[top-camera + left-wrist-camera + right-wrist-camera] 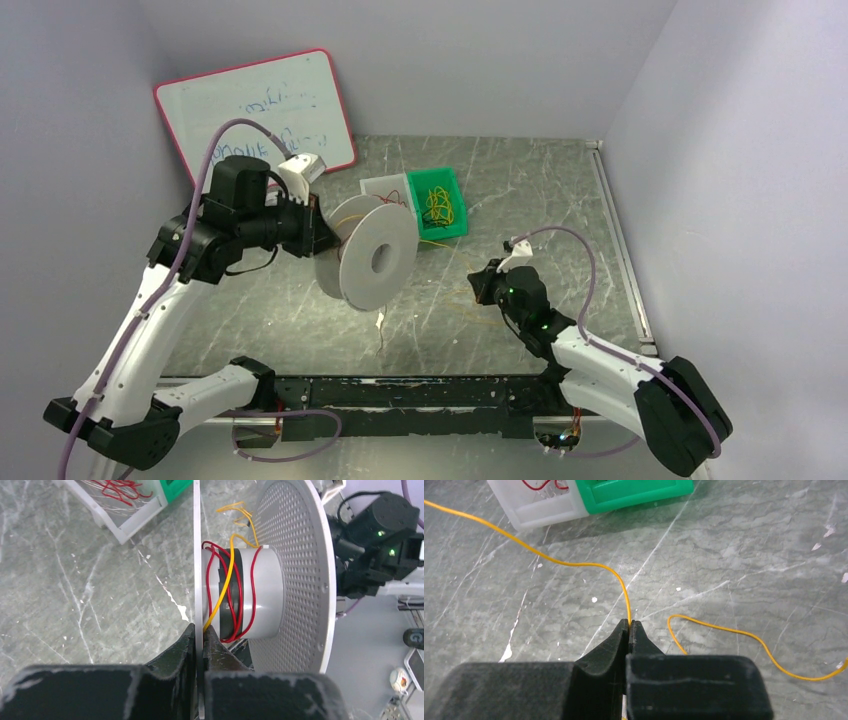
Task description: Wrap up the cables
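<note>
A white spool (370,255) hangs above the table, its thin flange pinched edge-on by my left gripper (199,627), which is shut. Red cables (240,600) loop round the spool's hub (267,595), and a yellow cable (227,587) crosses them and runs down to the jaws. My right gripper (630,622) sits low over the table, to the right of the spool, shut on a yellow cable (574,564). That cable leads away to the upper left. Another stretch of it curls on the table at the right.
A green bin (440,210) holding tangled yellow wires stands behind the spool, with a white bin (385,187) against its left side. A whiteboard (260,110) leans on the back-left wall. A metal rail (620,250) edges the table at the right.
</note>
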